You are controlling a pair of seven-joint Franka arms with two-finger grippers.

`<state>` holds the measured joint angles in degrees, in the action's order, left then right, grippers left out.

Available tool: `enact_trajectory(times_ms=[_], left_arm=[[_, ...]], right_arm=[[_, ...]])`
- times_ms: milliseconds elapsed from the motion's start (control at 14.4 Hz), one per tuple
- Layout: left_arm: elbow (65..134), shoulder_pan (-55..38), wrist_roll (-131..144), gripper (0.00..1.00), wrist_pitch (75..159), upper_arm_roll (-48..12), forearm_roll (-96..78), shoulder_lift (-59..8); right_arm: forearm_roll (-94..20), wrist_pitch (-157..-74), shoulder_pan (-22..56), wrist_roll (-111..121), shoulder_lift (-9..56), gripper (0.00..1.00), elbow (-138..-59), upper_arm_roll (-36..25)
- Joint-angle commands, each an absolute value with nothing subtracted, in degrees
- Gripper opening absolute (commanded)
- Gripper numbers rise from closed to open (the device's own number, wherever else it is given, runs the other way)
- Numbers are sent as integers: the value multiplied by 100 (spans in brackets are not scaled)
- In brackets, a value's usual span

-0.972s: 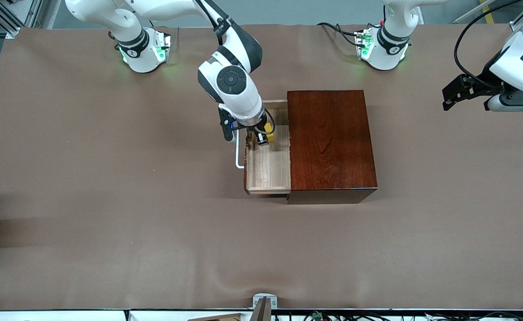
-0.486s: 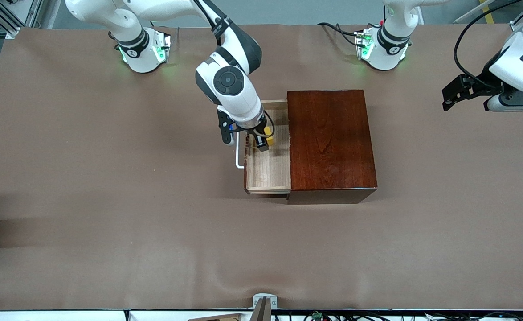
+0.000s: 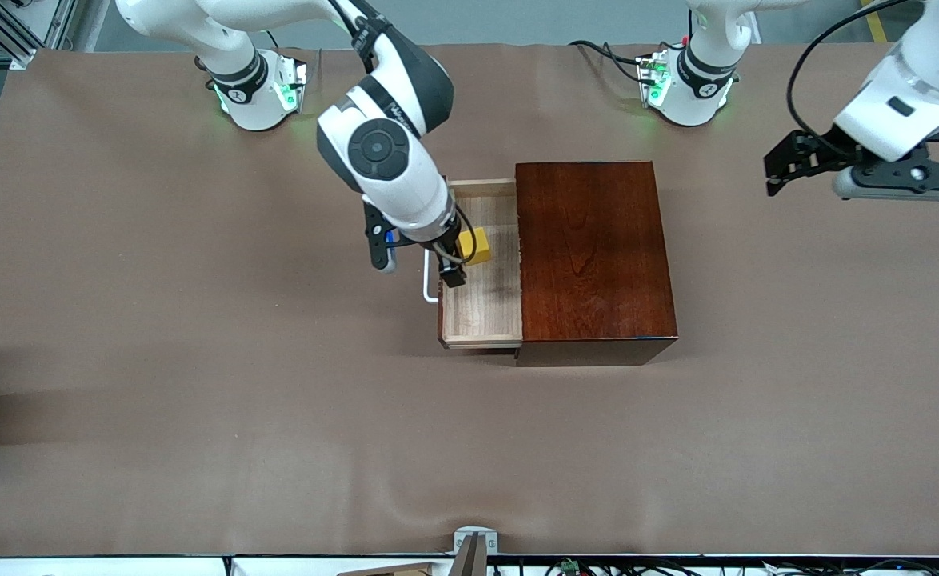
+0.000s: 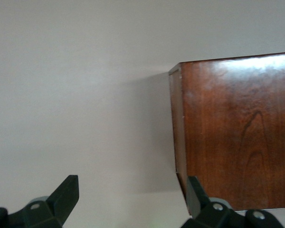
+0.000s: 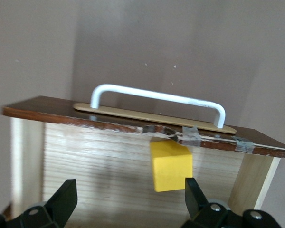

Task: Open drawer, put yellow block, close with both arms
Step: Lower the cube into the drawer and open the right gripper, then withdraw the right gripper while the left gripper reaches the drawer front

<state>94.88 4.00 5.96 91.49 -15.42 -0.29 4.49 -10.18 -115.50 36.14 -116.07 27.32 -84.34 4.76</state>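
No brand, label or readable writing shows on any object. The table [image 3: 197,360] is covered edge to edge in a matte brown sheet with faint creases near the edge closest to the front camera; past the edge where the bases stand, grey floor, cables and metal framing show.

The glossy reddish-brown box [image 3: 593,260] sits near the middle of the table, closer to the base edge. Its drawer [image 3: 481,312] is pulled out toward the right arm's end, the white U-shaped handle [image 3: 428,280] on its front panel. The yellow block [image 3: 477,245] rests on the drawer's pale wooden floor, close to the front panel, free of any finger.

The right gripper [image 3: 452,270] hangs over the open drawer just above the block, its fingers [image 5: 61,199] spread apart and holding nothing. The left gripper [image 3: 781,164] hovers over bare table near the left arm's end, between the box and the corner by that arm's base; its fingers [image 4: 66,194] are parted and empty, and the arm is moving toward the box.
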Motion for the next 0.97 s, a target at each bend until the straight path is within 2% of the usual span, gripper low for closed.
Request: enact_trajectory(times_ms=[0,486,694,903], left_arm=[[9123,404,895,100,9141,-1897,-141,36],[8483,195,2844,100,9176,-2926,-97,-1114],[8017,-507,3968,100,9272,-2918,0,-1764],[7709,-1141,5322,100,9903,-2883,44,-2336]], right_arm=[[-976,-11190,3288,-11322,2725,100,-8096,563],[-949,-9863,2541,-9890,2620,100,-7331,554],[-1011,-9520,2075,-9274,2540,100,-7225,597],[-1011,-9238,1794,-8563,2470,100,-7067,598]])
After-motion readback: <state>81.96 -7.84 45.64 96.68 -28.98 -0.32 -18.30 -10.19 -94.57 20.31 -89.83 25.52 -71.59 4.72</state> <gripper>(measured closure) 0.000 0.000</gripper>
